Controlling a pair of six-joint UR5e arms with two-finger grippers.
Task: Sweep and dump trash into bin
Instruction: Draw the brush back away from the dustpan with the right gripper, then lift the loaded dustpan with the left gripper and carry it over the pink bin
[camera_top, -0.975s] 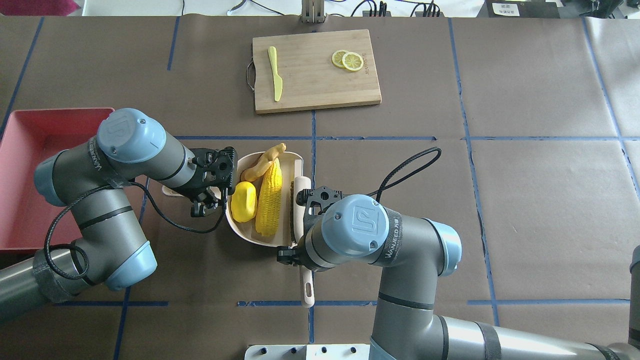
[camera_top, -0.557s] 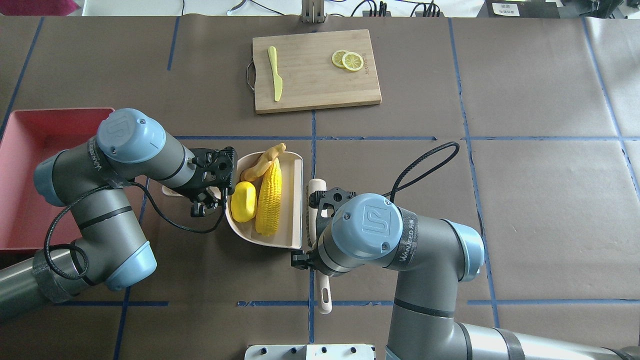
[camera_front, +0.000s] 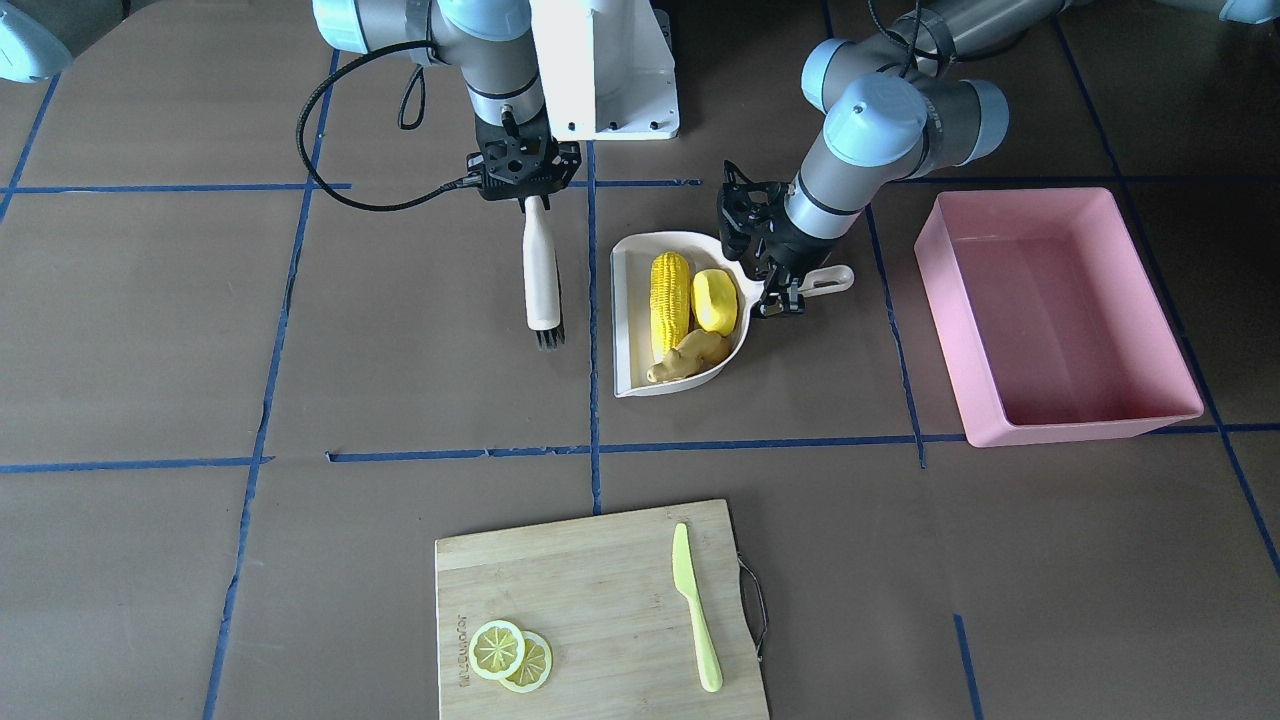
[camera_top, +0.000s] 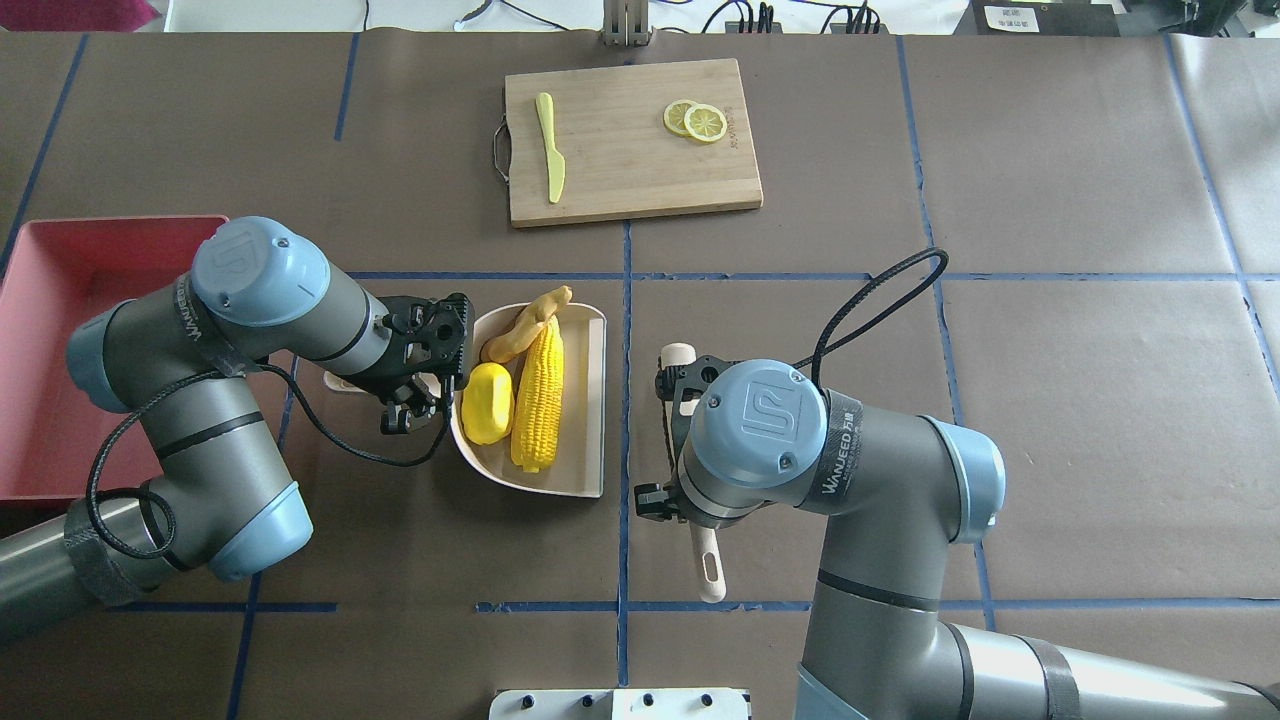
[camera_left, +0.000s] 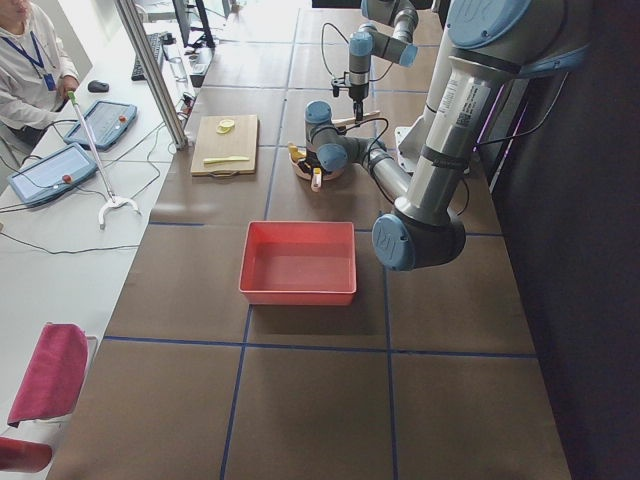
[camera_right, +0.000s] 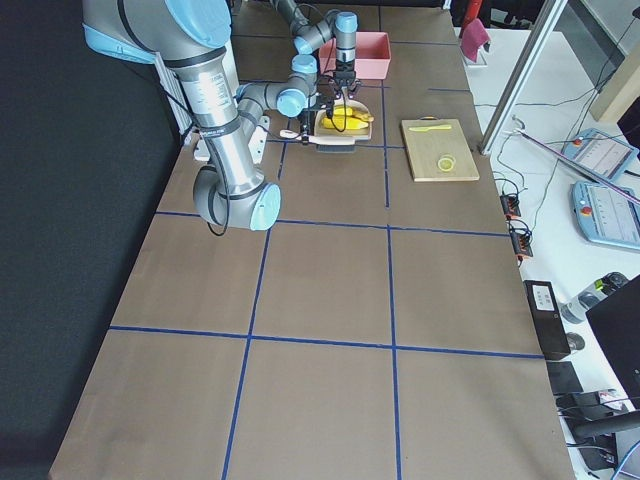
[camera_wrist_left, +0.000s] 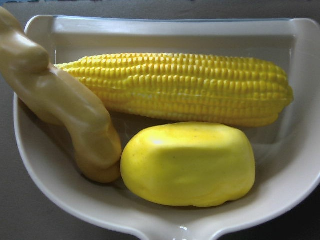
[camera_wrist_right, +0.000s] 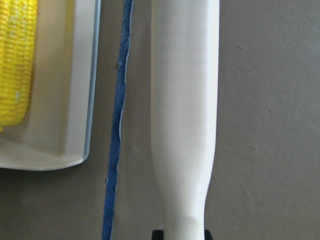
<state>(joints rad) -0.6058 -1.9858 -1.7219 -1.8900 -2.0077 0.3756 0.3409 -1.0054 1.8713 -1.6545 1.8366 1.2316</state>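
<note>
We judge the sweeping done and the dump not yet begun: the corn cob (camera_front: 670, 292), the lemon-like fruit (camera_front: 715, 300) and the ginger root (camera_front: 688, 356) all lie in the cream dustpan (camera_front: 630, 300), which rests flat near the middle of the bench. The left tool (camera_front: 776, 296) is clenched on the dustpan's short handle. The right tool (camera_front: 528, 200) grips the brush (camera_front: 541, 270), which lies just beside the pan's open straight lip, apart from it. The pink bin (camera_front: 1060, 330) stands toward the bench's left end, on the handle side of the pan and apart from it. The main risk we see is spillage in transit. The corn lies parallel to the open lip with nothing to stop it, and the ginger's tip pokes over the rim at the far corner. Any tilt toward the lip could roll them out short of the bin. Held only by its thin handle, the loaded pan could also twist.
</note>
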